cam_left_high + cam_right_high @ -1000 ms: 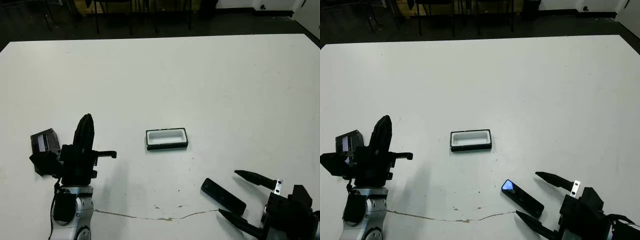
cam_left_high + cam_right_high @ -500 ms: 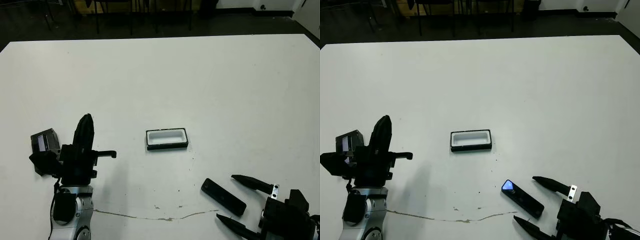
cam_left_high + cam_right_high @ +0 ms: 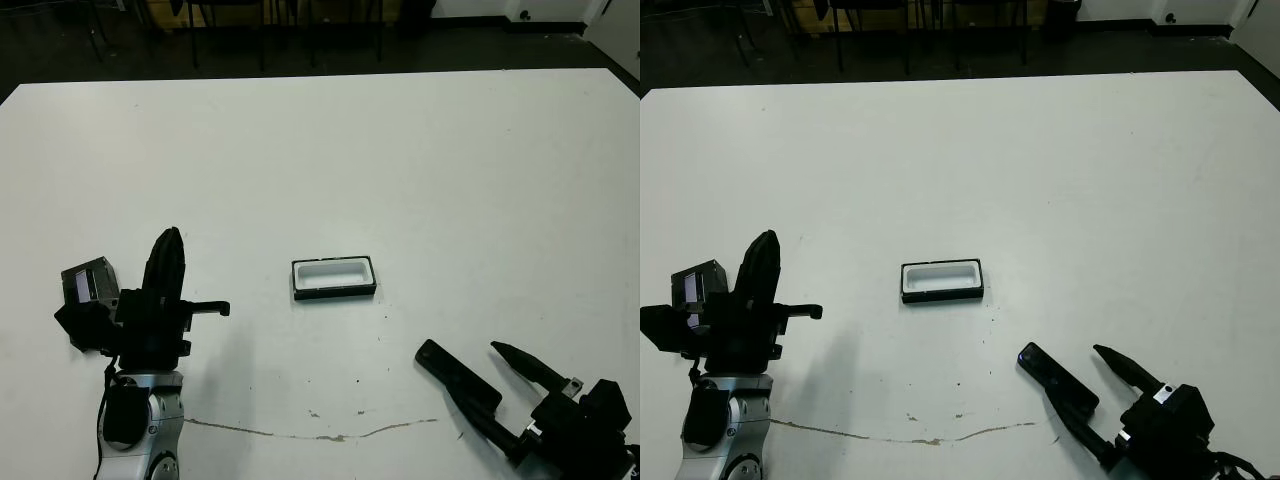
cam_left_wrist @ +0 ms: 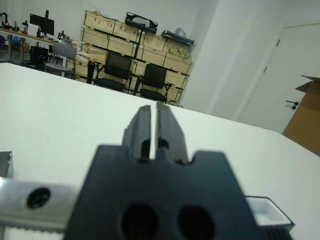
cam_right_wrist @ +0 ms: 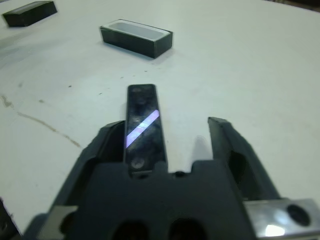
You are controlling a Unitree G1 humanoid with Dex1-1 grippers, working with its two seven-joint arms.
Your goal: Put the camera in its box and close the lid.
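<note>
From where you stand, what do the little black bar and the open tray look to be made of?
The camera looks like hard glossy plastic or glass: a bright streak reflects off its face. The box looks like matte black card or plastic, with a dull white, possibly foam, lining.

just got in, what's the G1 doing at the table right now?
It is going for the camera, which lies on the white table near the robot's right side. The right gripper is open with the bar between its fingers, lying against one of them in the wrist view; no closed grasp yet. The box sits open and empty mid-table. The lid lies off to the left, beside the left gripper, whose fingers are shut and hold nothing.
</note>
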